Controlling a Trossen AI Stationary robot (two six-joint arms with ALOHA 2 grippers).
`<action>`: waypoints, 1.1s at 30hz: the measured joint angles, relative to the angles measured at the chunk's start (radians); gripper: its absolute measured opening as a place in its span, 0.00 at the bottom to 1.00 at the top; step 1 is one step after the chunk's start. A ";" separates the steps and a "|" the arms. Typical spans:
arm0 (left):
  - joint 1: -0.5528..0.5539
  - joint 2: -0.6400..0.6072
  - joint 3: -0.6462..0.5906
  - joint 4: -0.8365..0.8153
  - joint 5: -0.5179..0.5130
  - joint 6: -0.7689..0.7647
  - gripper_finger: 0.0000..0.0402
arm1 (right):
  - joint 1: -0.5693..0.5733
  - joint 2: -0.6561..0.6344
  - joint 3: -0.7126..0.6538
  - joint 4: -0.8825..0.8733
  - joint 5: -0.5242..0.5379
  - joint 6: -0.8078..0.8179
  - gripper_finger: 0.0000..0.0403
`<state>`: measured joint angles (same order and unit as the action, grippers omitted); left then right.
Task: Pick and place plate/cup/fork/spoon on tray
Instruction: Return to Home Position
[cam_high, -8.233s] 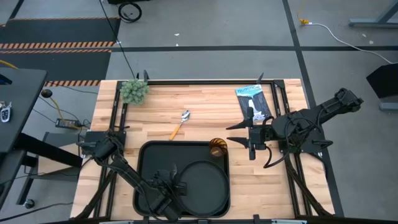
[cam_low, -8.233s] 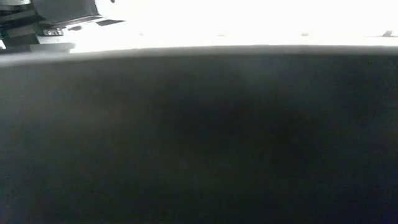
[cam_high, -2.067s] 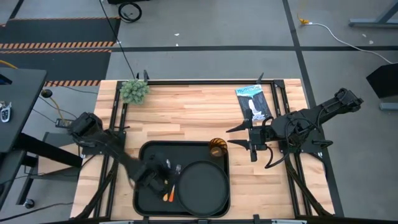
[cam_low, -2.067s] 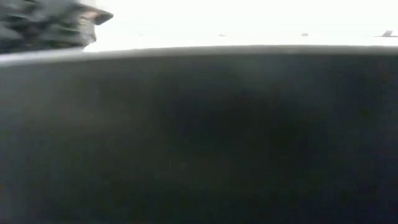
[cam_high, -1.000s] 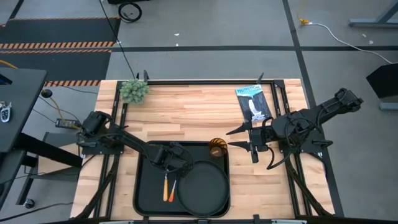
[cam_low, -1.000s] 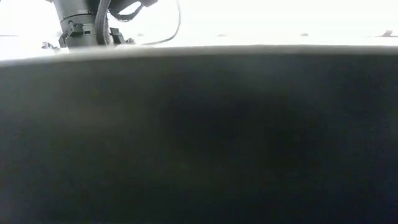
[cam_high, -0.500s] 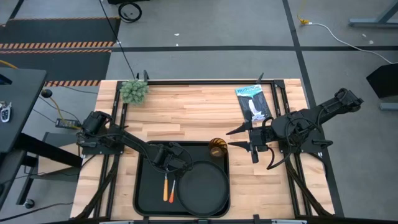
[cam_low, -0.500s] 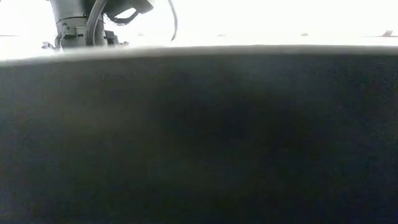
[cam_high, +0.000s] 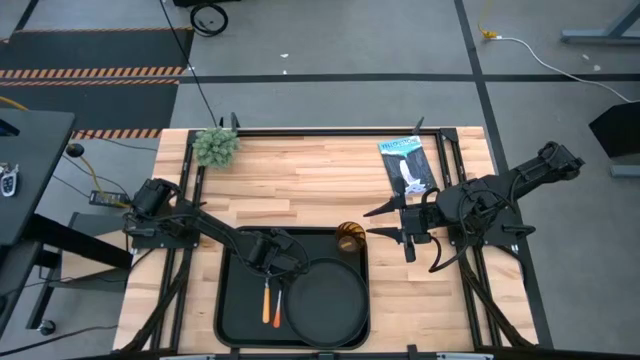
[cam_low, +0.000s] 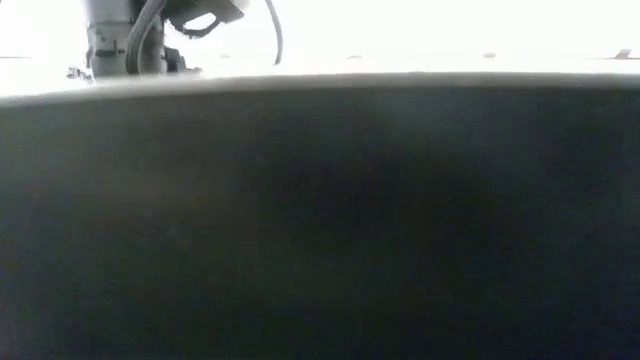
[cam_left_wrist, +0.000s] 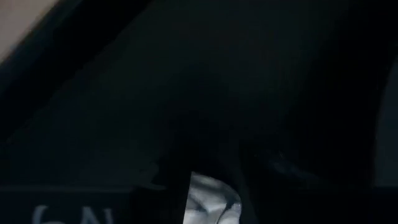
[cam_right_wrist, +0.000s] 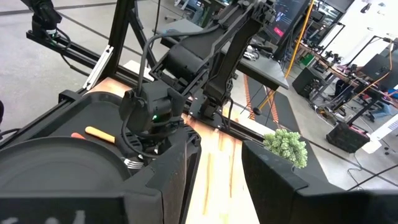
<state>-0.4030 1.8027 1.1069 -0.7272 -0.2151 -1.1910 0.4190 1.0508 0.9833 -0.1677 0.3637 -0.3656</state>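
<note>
The left arm has shifted: left hand (cam_high: 282, 268), grip unclear, hovers over the tray (cam_high: 240, 318); right hand (cam_high: 392, 225) spread open.

Your left arm is stretched out low from its base, left gripper (cam_high: 278, 266) pointing down; can't tell its finger state. Your right arm is folded near its base, right gripper (cam_high: 385, 221) parked with fingers spread.

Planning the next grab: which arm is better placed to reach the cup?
Right. Its open claw is high up, pointing nearly level over the cup; the left claw is farther off, over the tray beside the plate.
</note>
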 joint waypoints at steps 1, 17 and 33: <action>0.000 0.000 0.017 -0.030 0.000 0.005 0.36 | 0.000 0.000 0.000 0.000 0.000 0.000 0.40; -0.003 -0.002 0.219 -0.227 -0.058 0.077 0.36 | 0.000 0.000 0.000 -0.013 0.000 0.000 0.40; 0.003 -0.087 0.288 -0.237 -0.202 0.454 0.35 | -0.017 -0.157 -0.140 -0.042 -0.104 0.147 0.40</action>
<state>-0.3997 1.7161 1.3954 -0.9637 -0.4175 -0.7374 0.4021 0.8933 0.8429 -0.2101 0.2598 -0.2186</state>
